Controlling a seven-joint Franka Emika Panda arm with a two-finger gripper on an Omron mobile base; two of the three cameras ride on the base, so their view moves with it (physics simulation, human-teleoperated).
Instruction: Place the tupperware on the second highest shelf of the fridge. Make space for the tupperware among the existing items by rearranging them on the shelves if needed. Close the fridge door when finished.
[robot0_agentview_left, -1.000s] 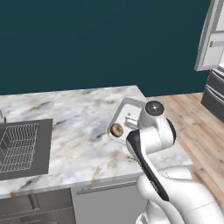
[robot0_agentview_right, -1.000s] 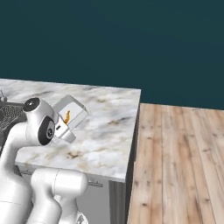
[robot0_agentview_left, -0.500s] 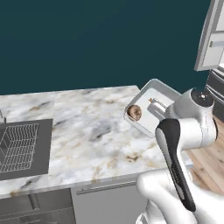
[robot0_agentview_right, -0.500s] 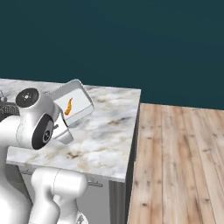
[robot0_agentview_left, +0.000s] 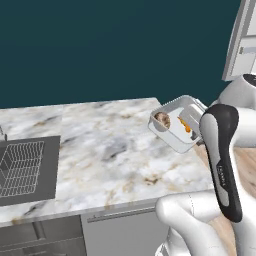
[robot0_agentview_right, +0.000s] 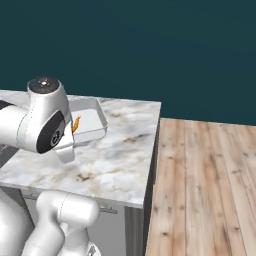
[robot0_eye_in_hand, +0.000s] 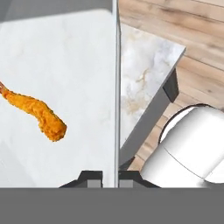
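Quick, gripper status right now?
Gripper: shut on the rim of the tupperware, holding it lifted above the counter.

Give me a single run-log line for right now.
phase: carrying | gripper: shut on tupperware wall | tupperware: lifted above counter | contents: brown lump, orange piece

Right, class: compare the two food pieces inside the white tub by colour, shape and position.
The brown lump is round and dark; the orange piece is long, curved and bright. In the left base view the brown lump lies near the tub's left end, the orange piece nearer the arm. Both lie inside the tupperware.
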